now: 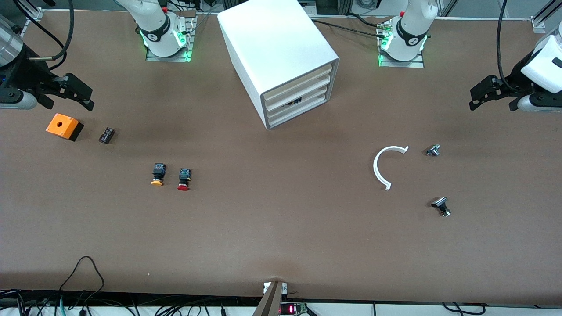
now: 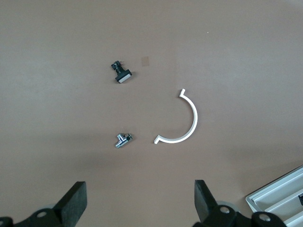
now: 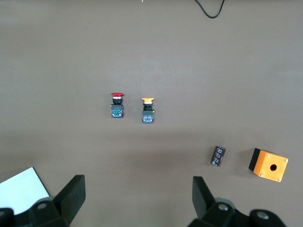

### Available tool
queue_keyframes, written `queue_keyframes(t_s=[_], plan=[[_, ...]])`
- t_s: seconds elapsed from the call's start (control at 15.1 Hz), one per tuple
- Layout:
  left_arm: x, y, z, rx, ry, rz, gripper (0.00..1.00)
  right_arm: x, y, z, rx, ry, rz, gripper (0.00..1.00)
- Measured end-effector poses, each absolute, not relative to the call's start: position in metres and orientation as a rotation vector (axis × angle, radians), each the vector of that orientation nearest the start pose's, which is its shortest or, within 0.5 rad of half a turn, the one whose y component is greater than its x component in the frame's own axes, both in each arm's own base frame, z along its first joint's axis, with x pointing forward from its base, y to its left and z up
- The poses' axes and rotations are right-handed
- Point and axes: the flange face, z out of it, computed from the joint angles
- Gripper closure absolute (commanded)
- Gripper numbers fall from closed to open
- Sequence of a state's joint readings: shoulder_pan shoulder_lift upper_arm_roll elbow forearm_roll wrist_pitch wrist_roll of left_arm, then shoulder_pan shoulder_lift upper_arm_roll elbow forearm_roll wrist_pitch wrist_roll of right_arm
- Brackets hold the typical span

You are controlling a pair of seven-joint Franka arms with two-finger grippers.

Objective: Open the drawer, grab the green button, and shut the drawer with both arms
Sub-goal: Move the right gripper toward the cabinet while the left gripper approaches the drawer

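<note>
The big white cabinet (image 1: pixel 281 52) stands at the middle of the table between the two arm bases, and its cream-fronted drawers are all shut. The drawer (image 1: pixel 299 115) is the lowest of them. The green-capped button is out of view. My left gripper (image 1: pixel 491 105) hangs open and empty over the left arm's end of the table; the left wrist view shows its spread fingers (image 2: pixel 75 201) over bare table and a corner of the cabinet (image 2: pixel 279 198). My right gripper (image 1: pixel 70 103) hangs open and empty over the right arm's end, above an orange box (image 1: pixel 63 126).
A small black cylinder (image 1: pixel 106 135) lies beside the orange box. A yellow-capped button (image 1: pixel 157 174) and a red-capped button (image 1: pixel 184 179) lie nearer the front camera. Toward the left arm's end lie a white curved strip (image 1: pixel 384 166), a small metal part (image 1: pixel 433 150) and a black flat-capped switch (image 1: pixel 441 206).
</note>
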State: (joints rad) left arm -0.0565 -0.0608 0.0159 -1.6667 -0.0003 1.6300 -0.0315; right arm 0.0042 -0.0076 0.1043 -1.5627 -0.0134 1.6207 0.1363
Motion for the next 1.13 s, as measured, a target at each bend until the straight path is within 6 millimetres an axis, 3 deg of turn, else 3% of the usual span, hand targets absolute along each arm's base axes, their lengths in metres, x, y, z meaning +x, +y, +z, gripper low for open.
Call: queue_keyframes(t_s=[0.6, 0.93, 1.13], plan=[[0.545, -0.011, 0.613, -3.144, -0.018, -0.048, 0.00, 0.546, 0.063, 0.638, -3.131, 0.036, -0.030, 0.00], [0.549, -0.009, 0.608, -3.143, -0.023, -0.031, 0.00, 0.548, 0.066, 0.615, -3.137, 0.019, 0.071, 0.00], [0.541, -0.006, 0.609, -3.141, -0.030, 0.057, 0.00, 0.559, 0.071, 0.584, -3.123, -0.030, 0.166, 0.00]])
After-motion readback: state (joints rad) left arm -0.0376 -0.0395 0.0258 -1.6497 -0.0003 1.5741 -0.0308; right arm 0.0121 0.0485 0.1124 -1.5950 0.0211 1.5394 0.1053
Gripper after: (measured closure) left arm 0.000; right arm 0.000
